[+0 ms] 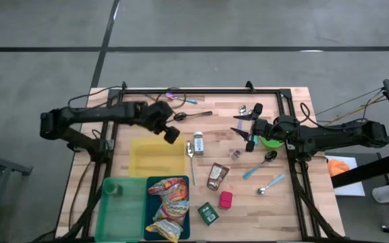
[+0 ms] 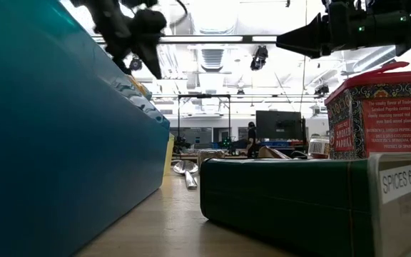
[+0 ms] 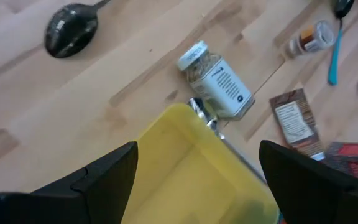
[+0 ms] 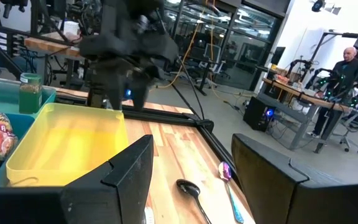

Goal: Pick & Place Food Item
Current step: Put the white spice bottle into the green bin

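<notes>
The left gripper [image 1: 171, 133] hangs over the far right corner of the square yellow plastic bin [image 1: 155, 159], fingers spread wide with nothing between them. Just right of that corner lies a clear glass spice jar with a white cap [image 1: 198, 142], on its side on the pale wooden table [image 1: 282, 202]. Further right, the right gripper [image 1: 243, 130] hovers above spoons on the table, fingers parted and empty, near a green bowl [image 1: 271, 142].

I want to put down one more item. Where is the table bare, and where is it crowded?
Bare wood lies along the table's far edge, behind the yellow bin, and near the right front corner beyond the red tin. It is crowded mid-table, around the spice jar, brown packet and spoons.
</notes>
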Controlling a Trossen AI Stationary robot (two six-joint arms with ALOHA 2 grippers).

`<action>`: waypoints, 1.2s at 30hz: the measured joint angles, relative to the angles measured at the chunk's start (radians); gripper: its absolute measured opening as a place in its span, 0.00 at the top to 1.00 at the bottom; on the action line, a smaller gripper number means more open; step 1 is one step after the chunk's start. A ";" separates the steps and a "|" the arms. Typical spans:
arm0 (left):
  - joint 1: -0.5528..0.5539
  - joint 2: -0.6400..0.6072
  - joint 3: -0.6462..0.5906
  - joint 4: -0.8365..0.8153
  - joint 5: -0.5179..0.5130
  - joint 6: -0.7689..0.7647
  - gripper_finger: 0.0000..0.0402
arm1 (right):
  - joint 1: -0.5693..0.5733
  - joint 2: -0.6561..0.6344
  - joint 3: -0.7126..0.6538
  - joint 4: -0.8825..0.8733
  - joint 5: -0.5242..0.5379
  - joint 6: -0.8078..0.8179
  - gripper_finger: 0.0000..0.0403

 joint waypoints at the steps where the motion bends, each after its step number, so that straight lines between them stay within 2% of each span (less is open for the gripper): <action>1: 0.026 0.021 0.016 0.000 0.032 0.015 0.16 | 0.000 0.000 0.000 -0.001 0.000 0.000 0.47; 5: 0.097 0.139 0.123 -0.052 0.120 0.072 0.16 | 0.000 0.000 0.000 -0.001 0.000 0.000 0.47; 12: 0.150 0.450 0.475 -0.384 0.211 0.126 0.16 | 0.000 0.000 0.000 -0.001 0.000 0.000 0.47; 16: 0.190 0.585 0.659 -0.444 0.287 0.165 0.16 | 0.000 0.000 0.000 -0.001 0.000 0.000 0.47; 22: 0.214 0.767 0.885 -0.525 0.365 0.137 0.16 | 0.000 0.000 0.000 0.000 0.000 0.000 0.47; 28: 0.225 0.908 1.047 -0.581 0.392 -0.023 0.16 | 0.000 0.000 0.000 -0.001 0.000 0.000 0.47; 33: 0.219 1.003 1.132 -0.577 0.477 0.040 0.16 | 0.000 0.000 0.000 -0.001 0.000 0.000 0.47; 36: 0.217 1.031 1.139 -0.561 0.505 0.092 0.16 | 0.000 0.000 0.000 0.000 0.000 0.000 0.47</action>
